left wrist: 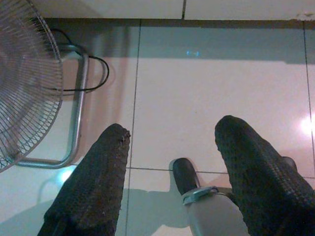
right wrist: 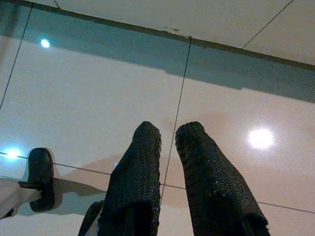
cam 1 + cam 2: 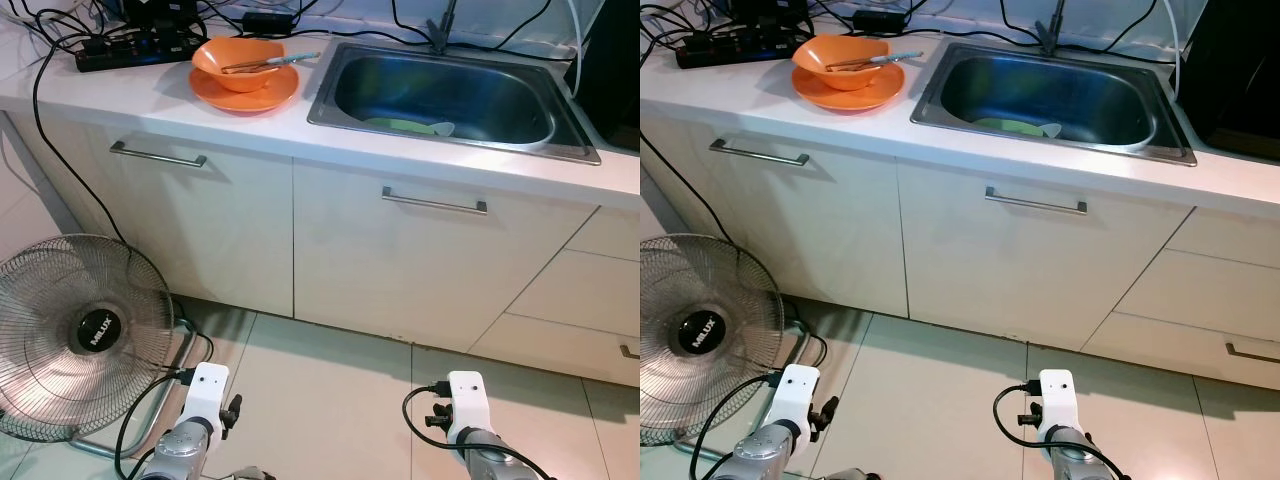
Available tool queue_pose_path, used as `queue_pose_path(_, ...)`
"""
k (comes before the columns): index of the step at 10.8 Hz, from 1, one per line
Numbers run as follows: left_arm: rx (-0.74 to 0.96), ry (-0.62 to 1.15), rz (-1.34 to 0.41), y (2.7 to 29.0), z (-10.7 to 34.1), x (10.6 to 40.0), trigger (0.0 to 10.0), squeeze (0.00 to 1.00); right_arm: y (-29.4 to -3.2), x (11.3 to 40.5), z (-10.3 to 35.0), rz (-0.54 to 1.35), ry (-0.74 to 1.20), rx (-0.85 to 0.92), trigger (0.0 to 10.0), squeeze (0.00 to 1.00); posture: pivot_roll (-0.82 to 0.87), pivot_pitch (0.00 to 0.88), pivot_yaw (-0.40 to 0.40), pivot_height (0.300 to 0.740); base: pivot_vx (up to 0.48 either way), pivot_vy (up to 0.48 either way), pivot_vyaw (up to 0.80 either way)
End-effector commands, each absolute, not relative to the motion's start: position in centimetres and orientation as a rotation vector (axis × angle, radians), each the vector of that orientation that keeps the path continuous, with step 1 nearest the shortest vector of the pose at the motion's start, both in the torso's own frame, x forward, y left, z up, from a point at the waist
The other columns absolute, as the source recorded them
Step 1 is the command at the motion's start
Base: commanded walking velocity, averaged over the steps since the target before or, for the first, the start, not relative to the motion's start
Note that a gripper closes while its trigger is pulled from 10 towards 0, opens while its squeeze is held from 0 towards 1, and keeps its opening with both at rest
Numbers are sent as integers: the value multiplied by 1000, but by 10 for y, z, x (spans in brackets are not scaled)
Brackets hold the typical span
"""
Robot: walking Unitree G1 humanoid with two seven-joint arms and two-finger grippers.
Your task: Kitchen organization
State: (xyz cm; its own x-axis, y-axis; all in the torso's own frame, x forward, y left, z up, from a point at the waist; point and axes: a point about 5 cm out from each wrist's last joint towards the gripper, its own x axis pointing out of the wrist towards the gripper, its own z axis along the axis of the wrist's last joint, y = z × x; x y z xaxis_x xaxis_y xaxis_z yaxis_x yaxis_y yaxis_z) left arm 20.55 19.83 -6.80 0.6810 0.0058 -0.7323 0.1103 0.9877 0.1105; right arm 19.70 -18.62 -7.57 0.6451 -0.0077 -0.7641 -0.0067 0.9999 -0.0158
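Note:
An orange bowl point(image 3: 238, 62) sits on an orange plate point(image 3: 250, 97) on the white counter, left of the steel sink point(image 3: 328, 108). Thin utensils point(image 3: 272, 62) lie across the bowl. A green plate point(image 3: 398, 125) lies in the sink basin. Both silver arms hang low in front of the cabinets, far below the counter. My left gripper point(image 1: 174, 128) is open over the floor tiles, with nothing between its fingers. My right gripper point(image 2: 170, 127) is shut on nothing, its fingers nearly touching above the tiles.
A standing fan point(image 3: 80, 335) with its cable is on the floor at the left, close to the left arm. Cabinet doors with bar handles point(image 3: 433, 203) face me. A power strip point(image 3: 130, 50) and cables crowd the counter's back left.

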Motion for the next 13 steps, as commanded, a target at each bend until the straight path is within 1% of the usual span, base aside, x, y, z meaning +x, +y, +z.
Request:
queue_pose_path(1, 151, 821, -60, 199, -68, 205, 10000, 0, -188, 196, -76, 7, 867, -27, 10000, 0, 72, 59, -32, 740, 0, 0, 0)
queue_pose_path(5, 156, 782, -46, 200, -65, 208, 10000, 0, -187, 199, -74, 16, 839, -35, 10000, 0, 74, 66, -32, 740, 0, 0, 0)
queue_pose_path(10, 138, 637, -3, 200, -56, 215, 10000, 0, -188, 209, -63, 13, 683, -64, 10000, 0, 73, 76, -32, 740, 0, 0, 0)
queue_pose_path(11, 139, 549, 4, 196, -41, 237, 10000, 0, -170, 256, -33, 41, 541, -65, 10000, 0, 69, 76, -30, 740, 0, 0, 0)
queue_pose_path(12, 138, 456, -2, 191, -21, 263, 10000, 0, -160, 278, -14, 65, 444, -68, 10000, 0, 69, 76, -30, 740, 0, 0, 0)
queue_pose_path(13, 138, 393, -8, 187, -10, 274, 10000, 0, -152, 291, 0, 84, 366, -62, 10000, 0, 70, 77, -30, 740, 0, 0, 0)
